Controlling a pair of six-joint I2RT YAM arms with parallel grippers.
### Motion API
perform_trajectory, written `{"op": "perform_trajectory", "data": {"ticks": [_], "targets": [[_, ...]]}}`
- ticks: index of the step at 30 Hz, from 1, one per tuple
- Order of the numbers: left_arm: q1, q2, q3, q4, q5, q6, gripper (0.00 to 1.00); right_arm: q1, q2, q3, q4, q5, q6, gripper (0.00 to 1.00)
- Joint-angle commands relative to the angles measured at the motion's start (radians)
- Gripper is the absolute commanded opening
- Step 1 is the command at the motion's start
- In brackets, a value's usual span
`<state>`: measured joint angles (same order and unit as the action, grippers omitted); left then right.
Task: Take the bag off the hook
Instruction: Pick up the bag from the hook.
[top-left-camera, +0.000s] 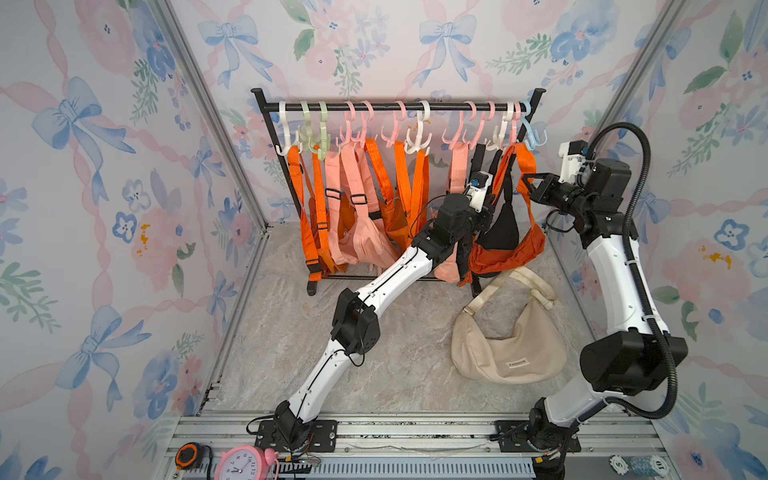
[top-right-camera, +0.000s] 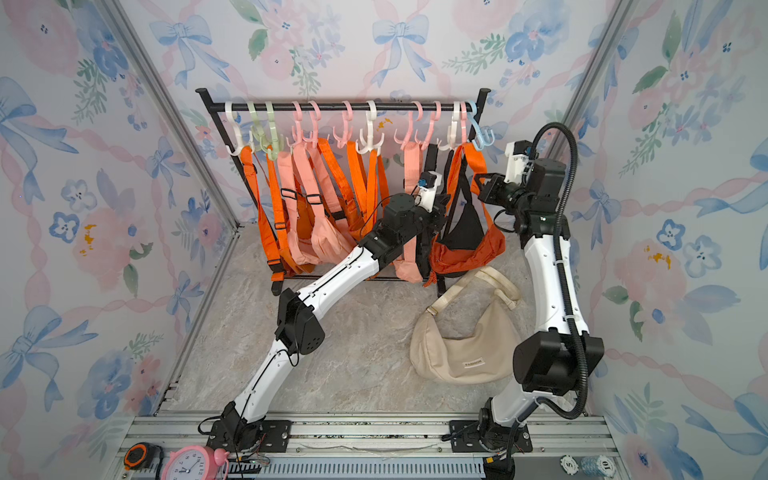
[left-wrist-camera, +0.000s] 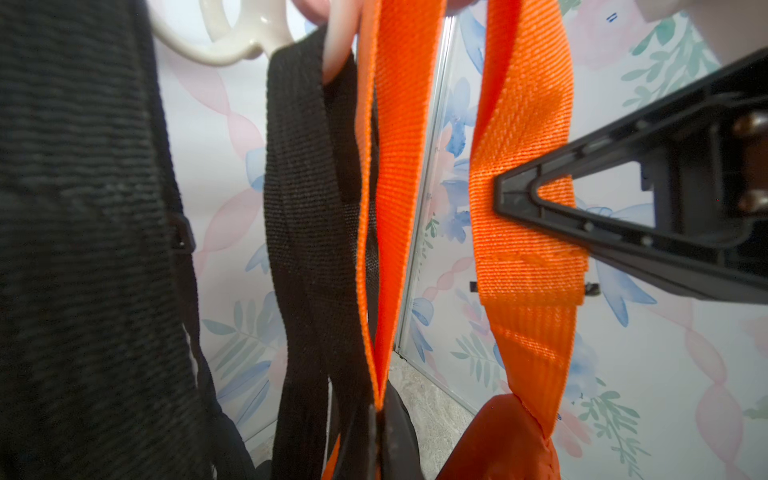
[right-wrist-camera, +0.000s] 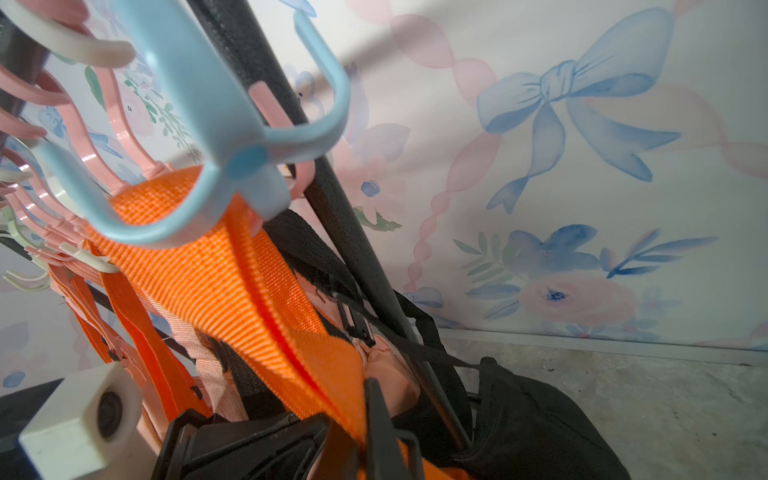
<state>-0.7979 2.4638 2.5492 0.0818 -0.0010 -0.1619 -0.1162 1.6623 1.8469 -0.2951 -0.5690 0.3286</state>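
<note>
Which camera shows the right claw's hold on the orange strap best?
Left wrist: the right claw pinches the orange strap in sharp side view. Right wrist shows the strap entering the claw, cropped at the frame edge. In both top views it is small.

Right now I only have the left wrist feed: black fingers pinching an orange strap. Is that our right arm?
Observer: Yes. Both top views show the right gripper shut on the orange strap.
Operator: Which hook is it on?
Observer: A pink hook, beside the light blue hook at the end of the rail.
Operator: Anything below it?
Observer: A beige bag lies on the floor.
</note>
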Motion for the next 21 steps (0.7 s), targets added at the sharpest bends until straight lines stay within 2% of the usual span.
{"op": "perform_trajectory", "data": {"ticks": [1, 10, 11, 15, 21], "targets": [[0.005, 0.003, 0.028, 0.024, 0.029, -0.012, 0.00, 0.007, -0.039, -0.013, 0.013, 0.000, 0.011, 0.00], [0.005, -0.057, 0.028, -0.013, 0.086, -0.019, 0.00, 0.009, -0.038, -0.015, 0.014, 0.001, 0.016, 0.00], [0.003, -0.062, 0.028, -0.013, 0.089, -0.019, 0.01, 0.009, -0.037, -0.013, 0.014, 0.000, 0.018, 0.00], [0.004, -0.066, 0.029, -0.007, 0.084, -0.016, 0.21, 0.015, -0.035, -0.015, 0.014, 0.000, 0.021, 0.00], [0.003, -0.056, 0.029, -0.001, 0.119, -0.032, 0.28, 0.019, -0.035, -0.016, 0.011, 0.001, 0.016, 0.00]]}}
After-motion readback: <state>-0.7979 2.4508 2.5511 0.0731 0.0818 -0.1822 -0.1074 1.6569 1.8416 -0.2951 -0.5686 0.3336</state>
